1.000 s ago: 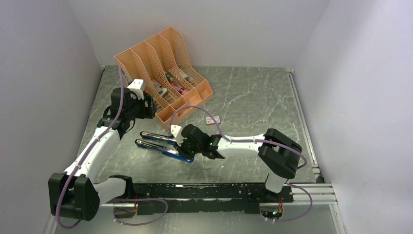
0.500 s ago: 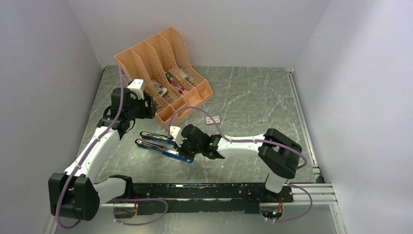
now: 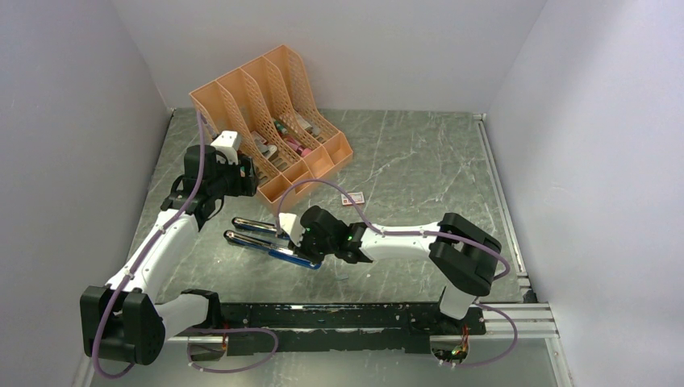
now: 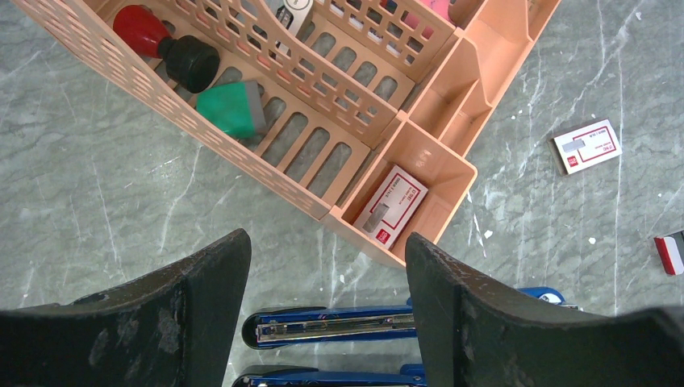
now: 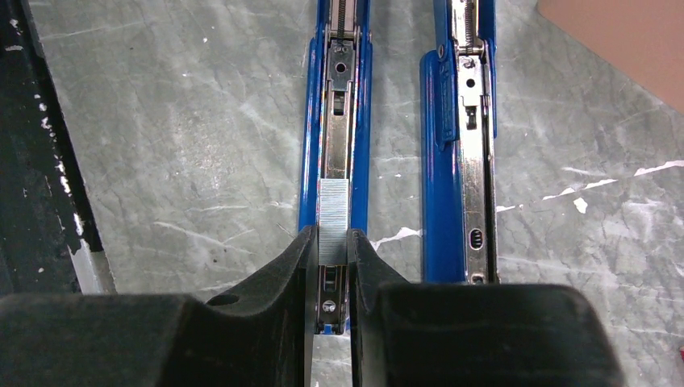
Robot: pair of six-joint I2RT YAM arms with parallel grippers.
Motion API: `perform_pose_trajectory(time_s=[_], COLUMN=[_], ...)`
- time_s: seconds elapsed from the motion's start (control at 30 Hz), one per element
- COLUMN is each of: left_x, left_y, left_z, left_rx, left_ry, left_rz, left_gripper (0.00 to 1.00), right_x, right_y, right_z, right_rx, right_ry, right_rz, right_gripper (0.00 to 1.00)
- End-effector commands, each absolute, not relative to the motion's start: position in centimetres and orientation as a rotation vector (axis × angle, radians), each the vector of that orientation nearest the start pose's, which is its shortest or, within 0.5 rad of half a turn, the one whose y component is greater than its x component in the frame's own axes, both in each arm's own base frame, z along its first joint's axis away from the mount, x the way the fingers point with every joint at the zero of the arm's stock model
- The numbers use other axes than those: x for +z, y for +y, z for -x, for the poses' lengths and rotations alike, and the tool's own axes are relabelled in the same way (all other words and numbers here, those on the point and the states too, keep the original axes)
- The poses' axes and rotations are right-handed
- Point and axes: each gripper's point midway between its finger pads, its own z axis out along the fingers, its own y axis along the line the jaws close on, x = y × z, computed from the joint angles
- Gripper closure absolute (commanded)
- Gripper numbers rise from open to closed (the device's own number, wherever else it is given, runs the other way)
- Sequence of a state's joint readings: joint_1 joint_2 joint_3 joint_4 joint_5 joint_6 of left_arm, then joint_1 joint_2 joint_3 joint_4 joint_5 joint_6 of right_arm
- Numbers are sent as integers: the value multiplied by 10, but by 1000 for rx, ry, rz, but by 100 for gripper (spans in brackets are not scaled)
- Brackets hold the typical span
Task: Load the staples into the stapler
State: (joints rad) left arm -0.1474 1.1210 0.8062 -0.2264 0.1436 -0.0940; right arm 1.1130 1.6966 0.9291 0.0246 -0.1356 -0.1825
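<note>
Right gripper (image 5: 329,242) pinching the staples (image 5: 332,211), strip lined up on the open stapler (image 5: 342,97) magazine, left gripper (image 4: 327,246) wide and empty; release and closing not yet done.

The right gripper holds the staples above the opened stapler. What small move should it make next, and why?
Probably the right gripper should ease the staples straight down into the open channel of the stapler, then release. The strip is pinched at its near end and lies lined up along that channel. Whether it is fully seated I cannot tell.
</note>
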Motion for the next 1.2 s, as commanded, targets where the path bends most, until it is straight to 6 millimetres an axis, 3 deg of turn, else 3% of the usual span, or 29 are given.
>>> perform_pose_trajectory(time_s=[0.0, 0.37, 1.17], left_x=[168, 169, 170], left_y=[-79, -79, -79], left_z=[-339, -339, -340], left_rx=[-306, -304, -303], left_ry=[2118, 2117, 2113], left_rz=[-141, -140, -140], left_gripper=[25, 25, 25], right_x=[52, 78, 58], right_y=[383, 390, 396], right_z=[-170, -179, -167], right_rx=[595, 610, 684], right_ry=[1849, 1810, 1876], right_rz=[1541, 1426, 1493], right_gripper=[100, 100, 100])
